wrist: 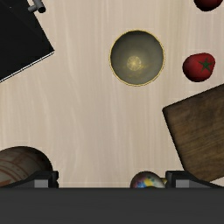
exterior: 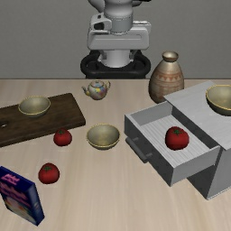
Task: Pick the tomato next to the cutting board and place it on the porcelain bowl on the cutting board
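Note:
A red tomato [exterior: 62, 138] [wrist: 199, 66] lies on the table just off the front edge of the dark wooden cutting board [exterior: 54, 122] [wrist: 197, 131]. A cream porcelain bowl [exterior: 34, 106] stands on the board toward the exterior view's left. My gripper [wrist: 112, 184] hangs high above the table near the robot's base, open, its fingertips [wrist: 44, 182] wide apart with nothing between them. The tomato lies well ahead of my hand and to one side.
A second bowl [exterior: 103, 136] [wrist: 136, 59] stands on the table beside the tomato. Another tomato [exterior: 49, 172] [wrist: 208, 3] lies near a blue box [exterior: 23, 194]. A grey cabinet [exterior: 203, 122] has an open drawer holding a tomato [exterior: 177, 137]. Brown vase [exterior: 168, 78] [wrist: 22, 166] and teapot [exterior: 97, 88] [wrist: 147, 181] sit below my hand.

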Tool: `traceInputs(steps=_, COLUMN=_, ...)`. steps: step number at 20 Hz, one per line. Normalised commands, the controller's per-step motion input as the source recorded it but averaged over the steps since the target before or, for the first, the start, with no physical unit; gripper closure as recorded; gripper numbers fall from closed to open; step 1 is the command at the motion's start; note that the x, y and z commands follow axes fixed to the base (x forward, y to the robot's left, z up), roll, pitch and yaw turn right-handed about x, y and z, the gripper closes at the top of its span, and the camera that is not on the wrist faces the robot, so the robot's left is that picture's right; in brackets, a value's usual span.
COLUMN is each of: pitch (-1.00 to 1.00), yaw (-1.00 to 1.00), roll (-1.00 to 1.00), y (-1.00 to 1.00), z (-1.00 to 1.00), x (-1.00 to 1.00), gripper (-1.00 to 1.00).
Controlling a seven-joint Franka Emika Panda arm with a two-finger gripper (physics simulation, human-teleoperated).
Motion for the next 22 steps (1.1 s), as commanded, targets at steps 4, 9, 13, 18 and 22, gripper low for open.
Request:
traceInputs(steps=4, pitch=0.00, yaw=0.00, roll=0.00, y=-1.00, z=0.00, x=0.00, gripper=-1.00)
traceInputs(steps=9, pitch=0.00, yaw=0.00, roll=0.00, y=-1.00, z=0.00, x=0.00, gripper=-1.00)
traceInputs(steps=13, pitch=0.00, yaw=0.00, roll=0.00, y=-1.00, z=0.00, x=0.00, gripper=-1.00)
traceInputs(steps=18, pitch=0.00, yaw=0.00, roll=0.00, y=-0.60, z=0.00, x=0.40, gripper=-1.00)
traceInputs(steps=22, pitch=0.00, yaw=0.00, roll=0.00, y=0.00, z=0.00, x=1.00, gripper=-1.00)
